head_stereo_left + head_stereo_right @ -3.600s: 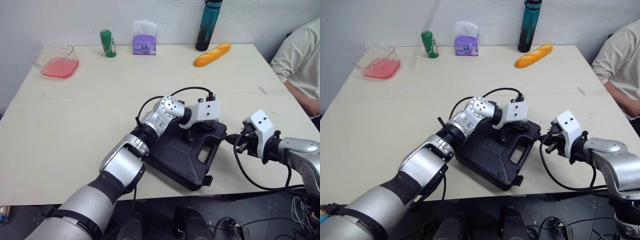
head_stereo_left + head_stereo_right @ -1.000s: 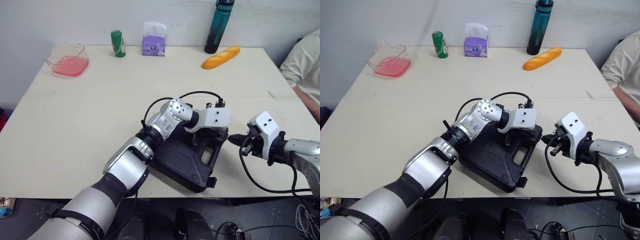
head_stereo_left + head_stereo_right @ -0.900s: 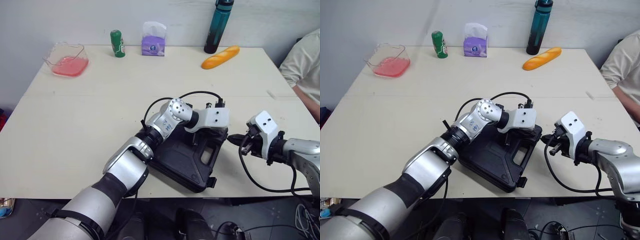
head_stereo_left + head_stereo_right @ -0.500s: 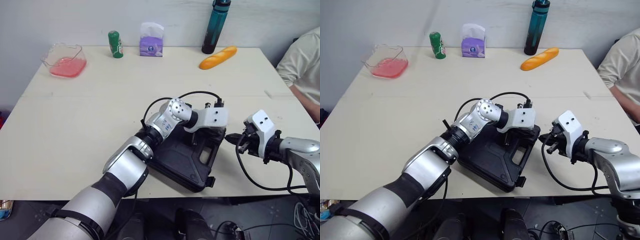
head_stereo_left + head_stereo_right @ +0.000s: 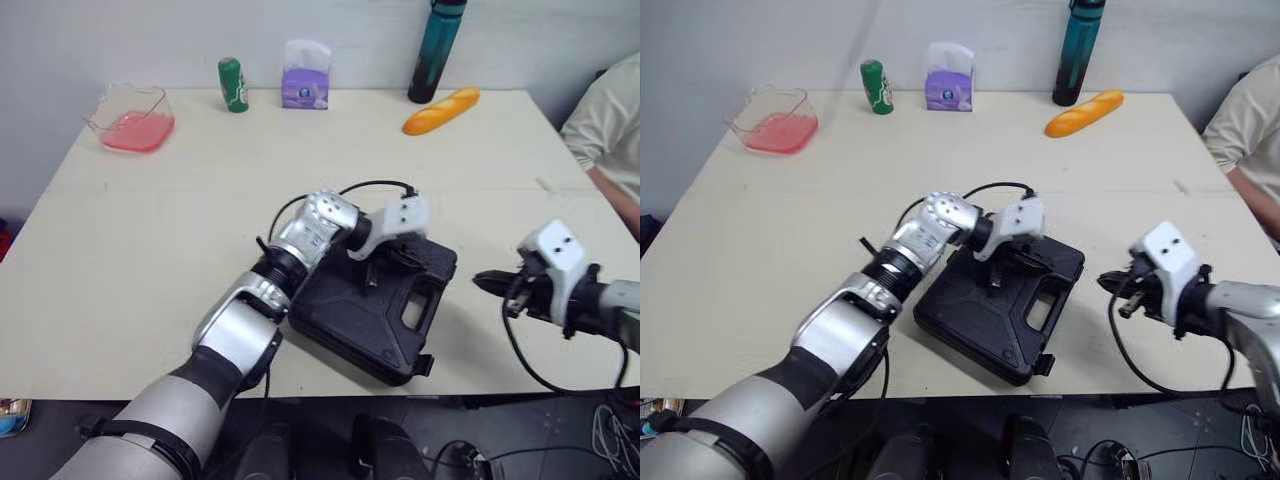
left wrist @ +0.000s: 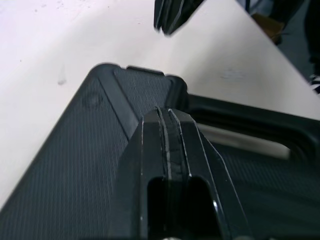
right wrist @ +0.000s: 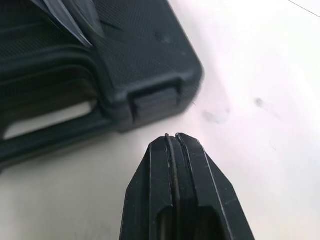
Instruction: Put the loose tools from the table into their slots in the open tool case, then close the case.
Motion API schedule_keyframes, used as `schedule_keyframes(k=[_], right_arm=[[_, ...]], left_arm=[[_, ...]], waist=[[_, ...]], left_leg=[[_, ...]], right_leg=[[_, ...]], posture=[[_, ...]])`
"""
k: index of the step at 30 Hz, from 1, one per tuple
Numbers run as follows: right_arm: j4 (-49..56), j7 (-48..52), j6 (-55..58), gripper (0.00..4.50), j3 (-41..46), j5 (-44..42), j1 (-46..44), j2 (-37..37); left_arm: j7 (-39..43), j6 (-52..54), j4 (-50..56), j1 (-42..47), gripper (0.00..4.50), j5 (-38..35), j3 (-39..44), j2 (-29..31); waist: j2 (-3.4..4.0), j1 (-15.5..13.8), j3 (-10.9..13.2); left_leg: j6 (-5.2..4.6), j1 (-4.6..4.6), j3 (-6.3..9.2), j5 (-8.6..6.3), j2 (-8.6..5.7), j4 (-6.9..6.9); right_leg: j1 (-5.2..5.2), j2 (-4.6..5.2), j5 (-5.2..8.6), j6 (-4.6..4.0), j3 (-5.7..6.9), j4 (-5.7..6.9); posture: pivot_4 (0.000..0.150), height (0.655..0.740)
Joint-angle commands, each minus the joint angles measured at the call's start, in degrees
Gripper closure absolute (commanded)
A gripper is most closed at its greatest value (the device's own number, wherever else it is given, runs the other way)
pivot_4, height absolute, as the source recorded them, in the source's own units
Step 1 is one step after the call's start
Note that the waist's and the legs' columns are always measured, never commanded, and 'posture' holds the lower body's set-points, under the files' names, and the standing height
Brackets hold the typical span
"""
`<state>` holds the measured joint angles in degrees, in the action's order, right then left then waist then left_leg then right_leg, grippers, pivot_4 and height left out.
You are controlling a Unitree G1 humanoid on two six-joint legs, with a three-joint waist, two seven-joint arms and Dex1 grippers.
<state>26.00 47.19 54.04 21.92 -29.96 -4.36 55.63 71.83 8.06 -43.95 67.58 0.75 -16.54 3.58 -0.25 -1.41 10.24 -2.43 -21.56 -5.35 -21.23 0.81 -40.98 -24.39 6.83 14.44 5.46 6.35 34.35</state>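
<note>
The black tool case (image 5: 370,310) lies shut and flat near the table's front edge, its handle toward the front right. My left gripper (image 5: 378,268) is shut, its fingertips moving just over the lid's far part; in the left wrist view the fingers (image 6: 167,150) press together over the textured lid (image 6: 75,165). My right gripper (image 5: 482,283) is shut and hovers to the right of the case, a short gap away. The right wrist view has its closed fingers (image 7: 175,170) pointing at the case's corner latch (image 7: 152,100).
Along the far edge stand a pink bowl (image 5: 130,115), a green can (image 5: 232,85), a purple tissue box (image 5: 305,75), a teal bottle (image 5: 435,50) and a bread loaf (image 5: 440,110). A person's sleeve (image 5: 610,120) is at the right.
My right gripper has drawn back to the right, away from the case's edge. My left gripper has shifted left over the lid. The camera has moved a little.
</note>
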Motion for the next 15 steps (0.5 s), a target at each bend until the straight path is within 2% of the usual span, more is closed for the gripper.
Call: schedule_keyframes(k=[1, 4, 7, 11, 15], right_arm=[[6.02, 2.13, 1.26, 4.50, 5.31, -3.76, 4.47, 0.34], [10.71, 3.42, 2.49, 4.50, 6.52, -7.16, 9.45, -0.61], [15.85, 4.45, 3.47, 4.50, 6.25, -10.48, 14.49, -1.14], [20.80, 5.32, 3.52, 4.50, 5.59, -13.05, 19.85, -0.90], [22.67, 3.80, 3.14, 4.50, 4.70, -13.73, 22.03, -1.27]], left_arm=[[7.11, 9.89, 17.34, -3.04, 4.46, -6.25, -0.38, 2.72], [10.60, 17.89, 31.37, -8.26, 4.46, -9.35, -3.65, 6.52], [12.63, 21.38, 40.88, -12.58, 4.46, -9.73, -8.25, 10.39], [12.10, 23.49, 46.29, -15.33, 4.46, -8.66, -12.72, 13.63], [8.04, 20.07, 47.68, -17.56, 4.46, -4.50, -16.47, 15.16]], waist=[[0.03, -0.16, 0.01], [0.06, -0.13, 0.01], [0.07, -0.13, 0.00], [0.07, -0.14, 0.01], [0.07, -0.12, 0.00]], left_leg=[[0.02, -0.02, 0.00, 0.02, 0.00, 0.03], [0.03, -0.02, -0.01, 0.02, -0.01, 0.01], [0.00, 0.00, -0.04, 0.03, -0.03, -0.02], [-0.06, 0.07, 0.00, 0.05, -0.07, -0.09], [-0.09, 0.09, 0.05, 0.02, -0.06, -0.06]], right_leg=[[-0.03, -0.15, 0.00, 0.00, 0.01, 0.01], [-0.02, -0.30, 0.00, 0.00, -0.02, 0.02], [0.01, -0.31, 0.00, 0.00, -0.11, 0.05], [0.06, -0.21, -0.01, 0.03, -0.37, -0.10], [0.08, -0.14, 0.00, 0.01, -0.57, -0.15]], posture=[[0.150, 0.7314], [0.150, 0.7314], [0.150, 0.7314], [0.150, 0.7314], [0.150, 0.7314]])
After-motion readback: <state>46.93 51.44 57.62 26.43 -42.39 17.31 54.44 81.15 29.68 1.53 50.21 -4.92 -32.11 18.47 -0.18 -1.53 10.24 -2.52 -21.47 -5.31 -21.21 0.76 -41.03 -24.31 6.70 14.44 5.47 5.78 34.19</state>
